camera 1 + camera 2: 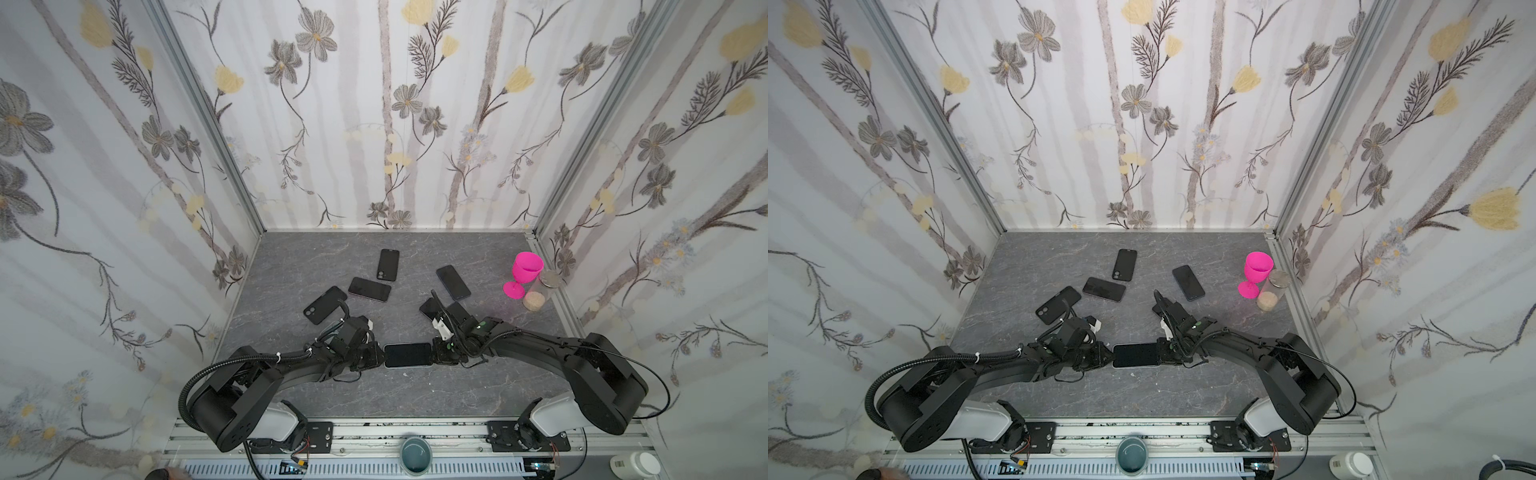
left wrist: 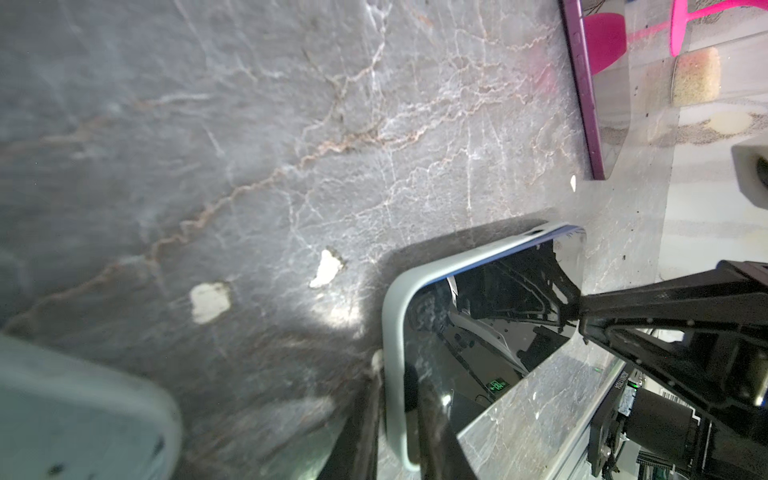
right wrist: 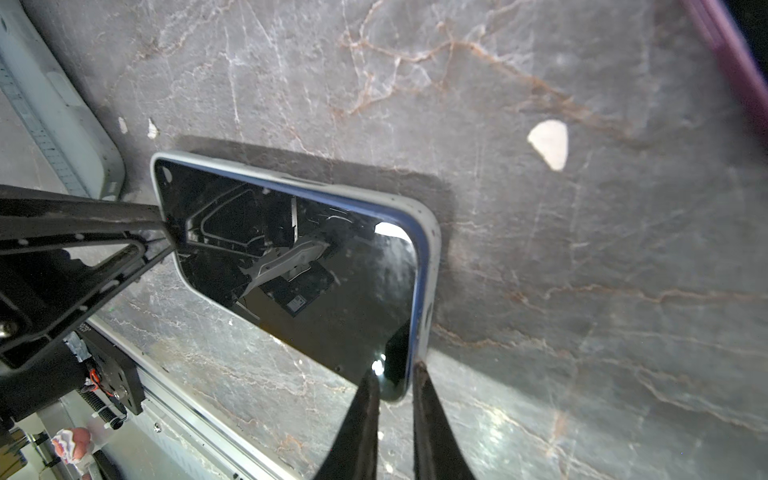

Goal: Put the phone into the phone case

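The left gripper (image 1: 379,356) has its fingers pinched on the left end of the phone case (image 2: 390,316); the phone (image 1: 407,354) sits in it, screen up, at the front middle of the table (image 1: 332,399). The right gripper (image 1: 434,353) has its fingers part open at the phone's right end.

**Top views, stereo pair:** set high above the near rail (image 1: 415,434), looking down and forward across the grey surface (image 1: 415,395) to the flowered back wall (image 1: 353,124). Distant and wide. Both top views share the whole scene, shifted slightly sideways.

**Left wrist view:** very near, low over the surface, looking along the left end effector (image 2: 394,370) at the phone (image 2: 478,332).

**Right wrist view:** equally near, looking along the right end effector (image 3: 395,372) at that phone's opposite end. Each wrist view includes the opposing end effector.
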